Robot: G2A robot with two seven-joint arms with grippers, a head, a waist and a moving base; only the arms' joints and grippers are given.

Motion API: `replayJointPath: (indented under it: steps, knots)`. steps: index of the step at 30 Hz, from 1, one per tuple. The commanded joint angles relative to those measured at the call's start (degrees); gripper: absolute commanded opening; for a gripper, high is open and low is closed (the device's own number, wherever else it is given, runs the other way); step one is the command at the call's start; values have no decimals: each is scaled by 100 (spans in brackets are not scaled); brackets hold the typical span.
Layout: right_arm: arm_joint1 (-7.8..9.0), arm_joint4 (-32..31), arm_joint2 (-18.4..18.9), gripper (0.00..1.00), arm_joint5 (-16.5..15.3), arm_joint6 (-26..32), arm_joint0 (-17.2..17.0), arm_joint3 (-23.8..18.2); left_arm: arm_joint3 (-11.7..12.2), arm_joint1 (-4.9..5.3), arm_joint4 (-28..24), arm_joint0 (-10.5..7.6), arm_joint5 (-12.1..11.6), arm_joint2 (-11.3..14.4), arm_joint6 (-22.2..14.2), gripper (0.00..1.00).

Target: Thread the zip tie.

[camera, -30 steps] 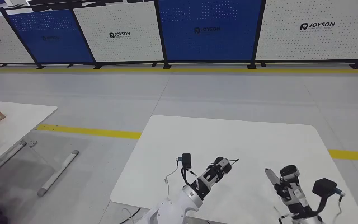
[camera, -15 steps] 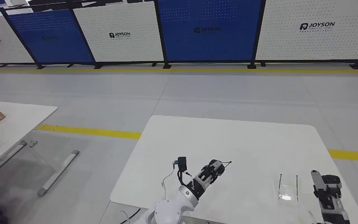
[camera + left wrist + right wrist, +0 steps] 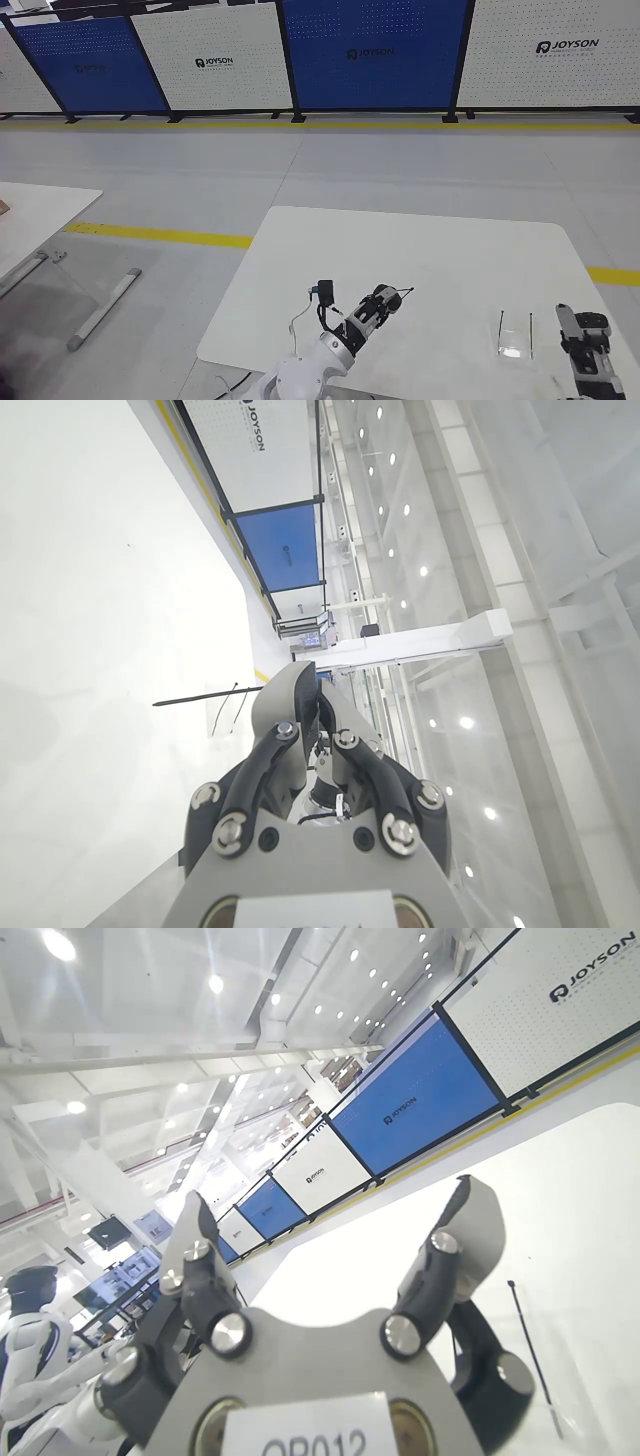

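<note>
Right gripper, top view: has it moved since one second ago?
Yes. The right gripper went toward the right near corner of the table, uncovering the zip ties; in the last half second it kept still.

The left gripper (image 3: 390, 297) sits over the front part of the white rectangular tabletop (image 3: 420, 250), left of its middle. It is clamped on a thin black plastic zip tie (image 3: 404, 291) that sticks out to the right. Farther right, near the front edge, two loose black zip ties (image 3: 501, 326) lie side by side on the tabletop, with a small clear flat piece (image 3: 512, 350) between their near ends. The right gripper (image 3: 578, 320), jaws apart, is just right of them at the front right corner.
</note>
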Motion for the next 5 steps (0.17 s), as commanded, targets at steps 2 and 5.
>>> replayJointPath:
  steps: [2, 5]
  knots:
    - [0, 0, 0, 100, 0, 0, 0, 0, 0, 0, 0, 0, 0, 0, 0, 0]
    - [0, 0, 0, 100, 0, 0, 0, 0, 0, 0, 0, 0, 0, 0, 0, 0]
